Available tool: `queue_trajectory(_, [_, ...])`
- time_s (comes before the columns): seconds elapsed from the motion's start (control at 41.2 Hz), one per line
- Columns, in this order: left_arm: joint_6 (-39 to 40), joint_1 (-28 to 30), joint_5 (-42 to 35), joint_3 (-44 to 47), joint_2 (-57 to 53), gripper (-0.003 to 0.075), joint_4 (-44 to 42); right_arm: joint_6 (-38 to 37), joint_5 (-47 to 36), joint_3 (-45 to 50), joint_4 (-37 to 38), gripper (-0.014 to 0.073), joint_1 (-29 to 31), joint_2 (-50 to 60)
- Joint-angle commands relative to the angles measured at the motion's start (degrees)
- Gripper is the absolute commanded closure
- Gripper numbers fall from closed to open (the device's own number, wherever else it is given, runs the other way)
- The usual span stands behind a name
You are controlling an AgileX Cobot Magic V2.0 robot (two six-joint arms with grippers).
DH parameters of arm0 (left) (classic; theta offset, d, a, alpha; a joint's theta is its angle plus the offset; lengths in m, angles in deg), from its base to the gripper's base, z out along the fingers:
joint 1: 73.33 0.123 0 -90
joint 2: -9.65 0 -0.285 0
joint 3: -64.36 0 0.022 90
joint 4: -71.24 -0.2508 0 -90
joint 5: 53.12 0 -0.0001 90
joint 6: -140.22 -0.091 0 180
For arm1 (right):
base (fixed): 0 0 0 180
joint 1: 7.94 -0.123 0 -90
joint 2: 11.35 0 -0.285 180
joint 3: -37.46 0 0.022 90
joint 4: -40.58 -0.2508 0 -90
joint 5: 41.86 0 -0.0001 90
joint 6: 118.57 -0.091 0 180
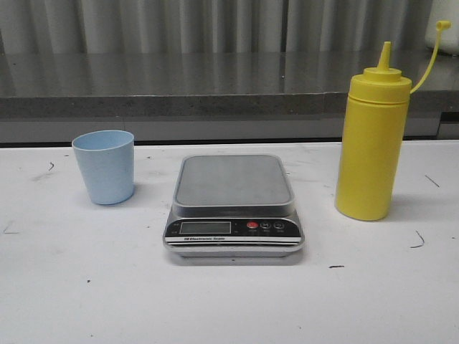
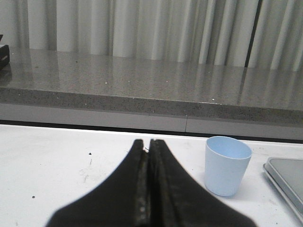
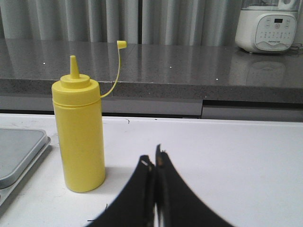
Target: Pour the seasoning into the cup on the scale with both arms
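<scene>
Nothing is grasped yet, so the step in hand reads as getting the cup onto the scale. In the front view the cup stands upright at the left of the frame on the white surface, near the scale but clear of it. The scale sits at centre with its platform bare. The seasoning stands upright at the right of the frame, its cap off the nozzle and dangling on its strap at the upper right.

Neither arm shows in the front view. In the left wrist view the left gripper has its jaws pressed together, holding nothing, with the cup at the lower right of that frame. In the right wrist view the right gripper likewise has its jaws together and empty, the bottle at the left of that frame.

To do this well, the left jaws need to part wide first, then close on the cup's tapered wall. A gentle grip suits thin plastic. Set it flat in the middle of the platform, away from the display and buttons. The right arm can wait beside the bottle.
</scene>
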Motion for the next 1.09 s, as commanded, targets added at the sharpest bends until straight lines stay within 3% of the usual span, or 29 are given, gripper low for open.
queue_trajectory(0.0, [0.37, -0.3, -5.05, 1.39, -0.95, 0.074, 0.11, 0.05, -4.97, -0.34, 0.12, 0.0662, -0.04, 0.99])
queue_trajectory(0.705, [0.37, -0.3, -5.1, 1.39, -0.95, 0.074, 0.11, 0.05, -6.2, -0.39, 0.12, 0.0662, -0.04, 0.99])
queue_trajectory(0.875, [0.37, -0.3, -9.66, 0.34, -0.95, 0.074, 2.29, 0.05, -5.71, -1.7, 0.04, 0.0662, -0.04, 0.99])
queue_trajectory(1.069, [0.37, -0.3, -2.01, -9.61, -0.17, 0.074, 1.56, 0.05, -0.09, -10.27, 0.1, 0.0662, -0.04, 0.63])
